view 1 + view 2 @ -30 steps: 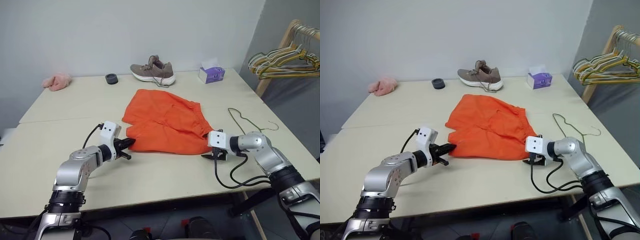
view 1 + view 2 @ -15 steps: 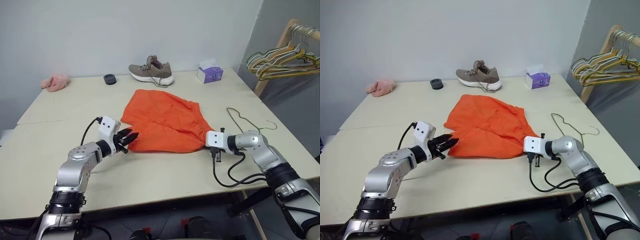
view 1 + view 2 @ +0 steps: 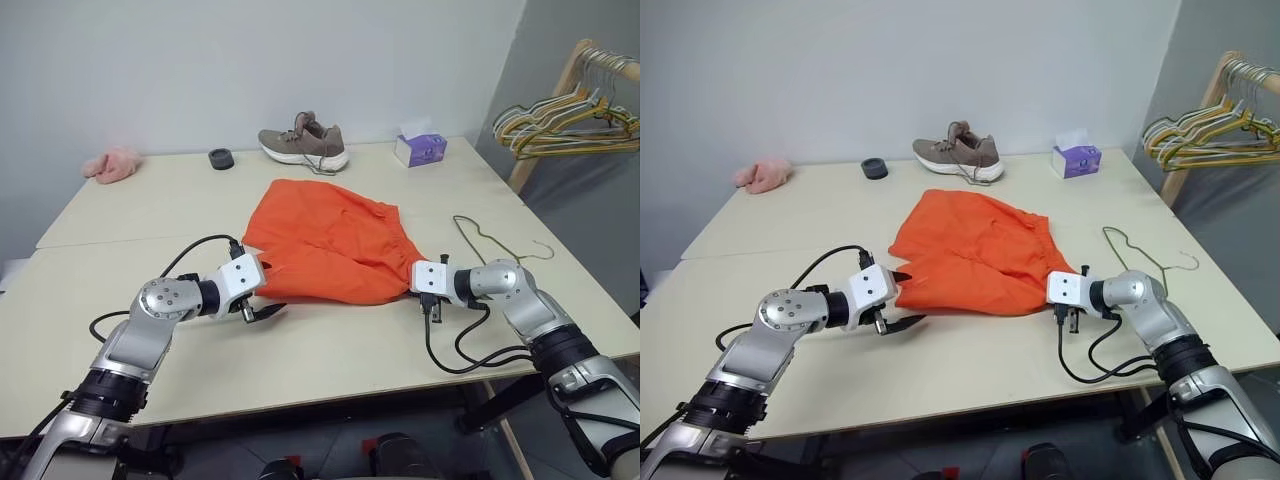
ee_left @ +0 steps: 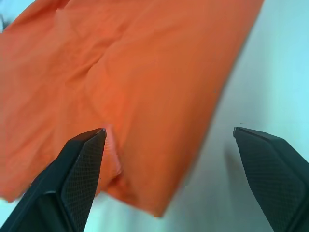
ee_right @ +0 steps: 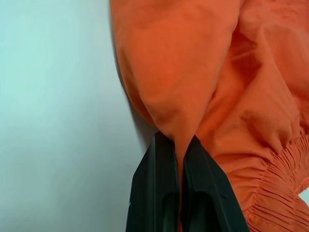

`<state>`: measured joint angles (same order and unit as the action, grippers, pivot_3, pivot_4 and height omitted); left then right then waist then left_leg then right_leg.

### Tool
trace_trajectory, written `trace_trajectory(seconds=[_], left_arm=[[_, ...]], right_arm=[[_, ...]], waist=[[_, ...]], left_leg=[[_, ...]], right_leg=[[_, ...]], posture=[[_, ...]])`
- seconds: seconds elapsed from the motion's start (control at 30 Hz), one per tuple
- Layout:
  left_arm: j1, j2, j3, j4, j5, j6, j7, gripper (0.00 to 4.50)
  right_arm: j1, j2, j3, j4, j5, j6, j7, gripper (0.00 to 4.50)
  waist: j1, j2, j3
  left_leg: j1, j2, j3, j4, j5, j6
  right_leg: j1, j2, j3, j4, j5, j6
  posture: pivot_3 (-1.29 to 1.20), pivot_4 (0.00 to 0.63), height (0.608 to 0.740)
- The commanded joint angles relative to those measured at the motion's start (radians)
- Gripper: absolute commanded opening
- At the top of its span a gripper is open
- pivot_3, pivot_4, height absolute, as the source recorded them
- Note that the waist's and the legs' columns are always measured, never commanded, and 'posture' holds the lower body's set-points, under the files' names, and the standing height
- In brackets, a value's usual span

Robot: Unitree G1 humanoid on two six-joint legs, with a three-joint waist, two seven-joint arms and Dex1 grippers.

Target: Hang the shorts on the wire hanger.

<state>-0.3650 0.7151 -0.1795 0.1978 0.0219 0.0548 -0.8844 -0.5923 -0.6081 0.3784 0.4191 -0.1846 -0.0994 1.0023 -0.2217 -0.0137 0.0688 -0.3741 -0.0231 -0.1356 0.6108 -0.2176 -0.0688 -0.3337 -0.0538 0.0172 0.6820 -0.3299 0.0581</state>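
Bare test room — plain grey wall [image 3: 250,60], pale worktable [image 3: 340,340], wooden rack [image 3: 560,90] of hangers [image 3: 560,125].

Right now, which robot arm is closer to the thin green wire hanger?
The right. The right gripper sits just beside the thin green wire hanger, while the left gripper is across the bright orange cloth shorts.
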Motion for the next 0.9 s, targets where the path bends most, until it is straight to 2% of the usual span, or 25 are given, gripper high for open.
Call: trace_trajectory(seconds=[0.03,0.1,0.23,0.37,0.6,0.7,0.9], left_arm=[[-0.046,-0.028,-0.031,0.084,0.069,-0.069,0.047,4.47],[-0.066,-0.042,-0.056,0.144,0.111,-0.12,0.063,4.47],[-0.075,-0.05,-0.064,0.194,0.128,-0.147,0.048,3.61],[-0.049,-0.004,-0.054,0.172,0.116,-0.152,-0.019,2.3],[0.065,0.088,-0.024,0.009,0.018,-0.098,-0.183,0.09],[0.132,0.142,-0.009,-0.084,-0.021,-0.05,-0.237,0.03],[0.37,0.29,0.099,-0.338,-0.161,0.112,-0.335,0.03]], right_arm=[[-0.033,0.004,-0.016,-0.014,-0.003,-0.008,0.004,0.0],[-0.036,0.008,-0.016,-0.015,-0.003,-0.009,0.002,0.0],[-0.04,0.013,-0.017,-0.02,-0.004,-0.017,-0.005,0.0],[-0.041,0.014,-0.017,-0.034,-0.008,-0.032,-0.007,0.0],[-0.011,0.003,-0.006,-0.13,0.013,-0.016,0.06,0.0],[0.021,-0.018,-0.01,-0.206,0.031,0.017,0.104,0.0],[0.167,-0.106,-0.021,-0.528,0.127,0.223,0.226,0.0]], waist=[[0.0,0.0,0.0],[-0.003,0.0,0.0],[-0.006,0.0,0.0],[-0.013,0.0,-0.001],[-0.032,0.001,-0.001],[-0.027,0.001,-0.001],[-0.025,0.003,-0.001]], left_leg=[[0.0,0.0,0.0,0.0,0.0,0.0],[0.0,0.0,0.0,0.0,0.0,0.0],[0.0,0.0,0.0,0.0,0.0,0.0],[0.0,0.0,-0.001,0.0,0.0,0.0],[0.0,0.0,-0.001,0.0,0.0,0.0],[0.0,0.001,-0.002,0.0,0.0,0.001],[0.0,0.002,-0.002,-0.001,0.0,0.001]], right_leg=[[0.0,0.0,0.0,0.0,0.0,0.0],[0.0,0.0,0.0,0.0,0.001,-0.001],[0.0,0.0,0.0,0.0,0.001,-0.001],[0.0,0.0,0.0,0.001,0.001,-0.001],[0.0,0.0,0.001,0.001,0.001,-0.001],[0.0,0.0,0.0,0.001,0.001,-0.001],[-0.001,0.0,0.002,0.001,0.0,0.001]], posture=[[-0.23,0.0,0.74],[-0.23,0.0,0.74],[-0.23,0.0,0.74],[-0.23,0.0,0.74],[-0.22,0.0,0.74],[-0.22,0.0,0.74],[-0.21,0.0,0.74]])
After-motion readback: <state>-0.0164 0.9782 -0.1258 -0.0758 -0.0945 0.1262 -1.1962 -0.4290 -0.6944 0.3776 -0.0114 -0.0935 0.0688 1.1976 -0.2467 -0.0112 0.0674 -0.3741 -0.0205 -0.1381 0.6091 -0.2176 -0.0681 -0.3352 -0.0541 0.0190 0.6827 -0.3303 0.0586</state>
